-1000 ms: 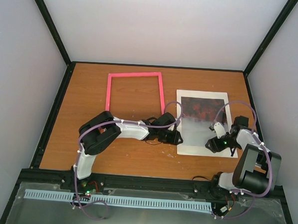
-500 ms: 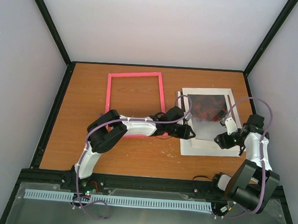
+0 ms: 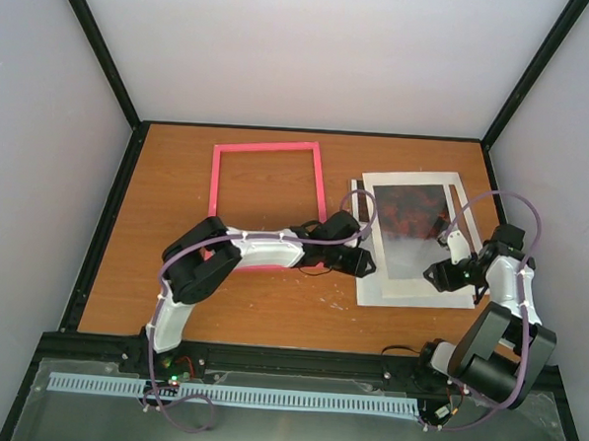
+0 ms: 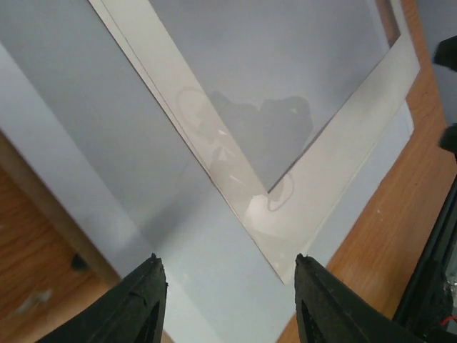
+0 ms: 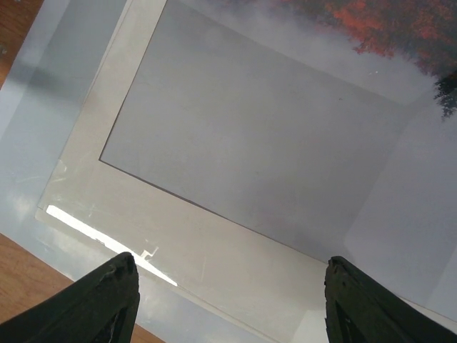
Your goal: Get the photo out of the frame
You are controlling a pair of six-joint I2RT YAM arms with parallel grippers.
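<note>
The pink frame [image 3: 266,204] lies flat at mid-table with bare wood showing through it. To its right lies a skewed stack of sheets. The photo [image 3: 409,225], dark red-black at the far end and pale grey at the near end, lies under a cream mat [image 3: 418,282] on a white sheet [image 3: 370,292]. My left gripper [image 3: 369,265] is open over the stack's left edge; its view shows the mat [image 4: 335,164] below my gripper [image 4: 228,286]. My right gripper [image 3: 435,274] is open over the stack's near right part, above the photo [image 5: 264,136] and mat [image 5: 178,243].
The left arm stretches across the frame's near right corner. Black rails [image 3: 107,221] edge the wooden table [image 3: 260,308], with grey walls behind. Bare wood lies left of the frame and in front of both things.
The photo and mat have slid and turned, so the stack now lies skewed. My left gripper has risen a little. My right arm has swung out to the right.
</note>
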